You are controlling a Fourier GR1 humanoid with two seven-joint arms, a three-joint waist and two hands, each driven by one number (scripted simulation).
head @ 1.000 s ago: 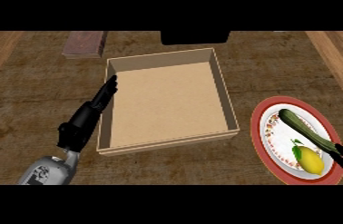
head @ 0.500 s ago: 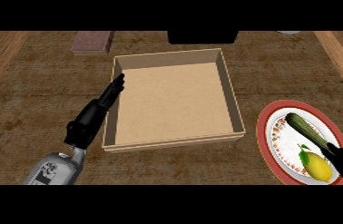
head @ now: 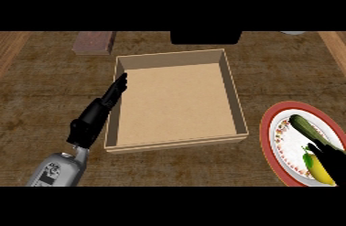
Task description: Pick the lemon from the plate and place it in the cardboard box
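My right hand [head: 330, 157] curled over the lemon [head: 320, 170] on the plate [head: 270, 129], near right of the cardboard box [head: 175, 101]; a pinch might have rolled it against the cucumber [head: 312, 129]. My left hand [head: 101, 111], fingers straight, rested beside the box. Since the earlier frame, my right hand had closed in.

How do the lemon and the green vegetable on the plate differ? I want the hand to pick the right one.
The lemon is yellow; the green vegetable is dark green. The lemon is short and rounded, the vegetable long and slim. The lemon lies nearer the robot and is partly covered by the right hand; most of the vegetable shows, lying aslant farther back. Both rest on the red-rimmed plate, right of the box.
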